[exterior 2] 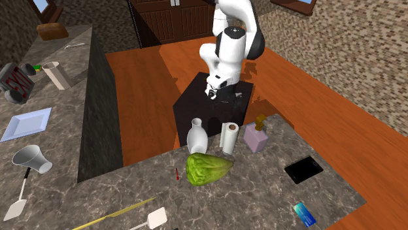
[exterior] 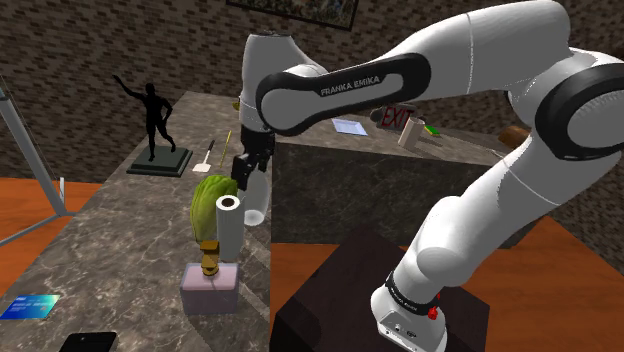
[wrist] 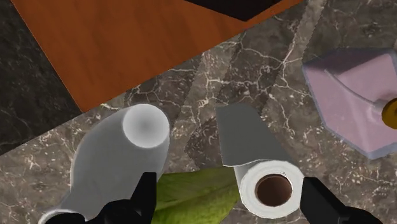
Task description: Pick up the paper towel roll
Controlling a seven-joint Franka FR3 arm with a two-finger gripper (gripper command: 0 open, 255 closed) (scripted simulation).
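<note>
The paper towel roll (exterior: 229,228) is white and stands upright on the marble counter (exterior: 130,230), near the edge that faces the stand. From above, its brown core shows in the roll (wrist: 267,186). My gripper (exterior: 244,178) hangs open above the lettuce beside it. In the wrist view the gripper (wrist: 232,200) has its fingers wide apart, and the roll lies between them, closer to one finger (wrist: 321,202); neither finger touches it. The roll (exterior 2: 229,138) also shows in the second exterior view.
Close around the roll stand a green lettuce (wrist: 191,194), a white vase (wrist: 121,159) and a pink bottle (wrist: 356,95) with a gold top. A dark statue (exterior: 153,125), a blue card (exterior: 28,306) and a black phone (exterior: 88,342) sit farther along the counter.
</note>
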